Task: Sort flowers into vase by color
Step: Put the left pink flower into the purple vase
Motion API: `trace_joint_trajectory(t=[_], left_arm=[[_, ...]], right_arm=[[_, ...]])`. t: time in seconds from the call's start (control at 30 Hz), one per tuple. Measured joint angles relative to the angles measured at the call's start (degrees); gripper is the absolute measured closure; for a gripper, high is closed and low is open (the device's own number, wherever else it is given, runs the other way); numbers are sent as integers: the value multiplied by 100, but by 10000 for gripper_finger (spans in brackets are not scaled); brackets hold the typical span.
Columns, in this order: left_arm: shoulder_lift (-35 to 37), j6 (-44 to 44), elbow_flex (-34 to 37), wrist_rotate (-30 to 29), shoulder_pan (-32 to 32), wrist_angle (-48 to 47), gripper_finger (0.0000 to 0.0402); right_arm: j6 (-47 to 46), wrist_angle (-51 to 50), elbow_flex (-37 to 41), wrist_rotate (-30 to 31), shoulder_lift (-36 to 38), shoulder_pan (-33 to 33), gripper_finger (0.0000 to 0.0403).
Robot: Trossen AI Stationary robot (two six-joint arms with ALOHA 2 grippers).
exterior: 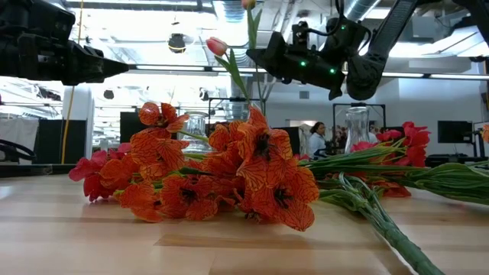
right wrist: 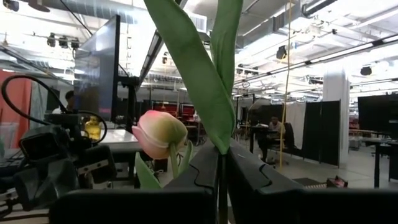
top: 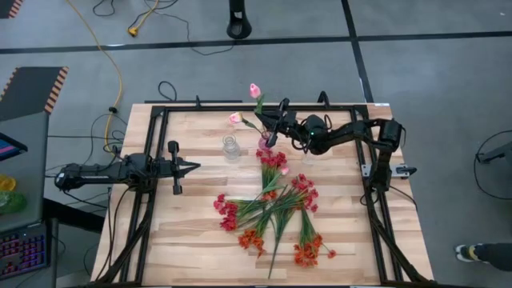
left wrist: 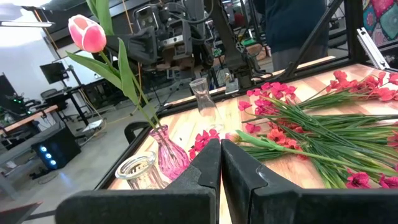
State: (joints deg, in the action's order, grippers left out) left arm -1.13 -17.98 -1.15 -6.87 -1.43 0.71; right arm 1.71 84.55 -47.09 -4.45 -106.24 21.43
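My right gripper [top: 259, 114] [right wrist: 221, 158] is raised over the table's far middle and is shut on a pink tulip [top: 254, 90] that stands upright. A second pink tulip [top: 235, 118] [left wrist: 87, 34] stands with its stem in the pink vase [top: 264, 144] [left wrist: 169, 155] just below. Red and orange sprigs [top: 272, 204] [exterior: 229, 172] lie in a loose pile on the table's middle and near side. My left gripper [top: 196, 166] [left wrist: 221, 146] hovers shut at the table's left and touches nothing. My right gripper pinches the tulip's green stem and leaf [right wrist: 214, 134] between its two fingers, below the blossom. The fingers come level from the table's right and lie across the stem. The flower stays upright and runs down toward the pink vase's mouth [left wrist: 155, 127]; I cannot tell whether its end is inside.
Two clear glass vases stand on the far half, one [top: 231, 148] left of the pink vase and one [top: 308, 152] right of it under the right arm. A black frame [top: 152, 120] rims the table. Bare wood lies at the near left [top: 176, 240].
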Motion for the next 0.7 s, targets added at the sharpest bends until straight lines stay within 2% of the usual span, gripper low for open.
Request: trace_joint_trajectory(t=[0.23,0.5,0.7], left_arm=[[1,0,1,0,0,0,401],[2,-2,1,0,0,0,401],[0,-2,1,2,2,0,401]], right_arm=[[22,-9,0,309,0,0,351],[24,-29,2,328,0,0,349],[24,-243,2,333,11,0,308]])
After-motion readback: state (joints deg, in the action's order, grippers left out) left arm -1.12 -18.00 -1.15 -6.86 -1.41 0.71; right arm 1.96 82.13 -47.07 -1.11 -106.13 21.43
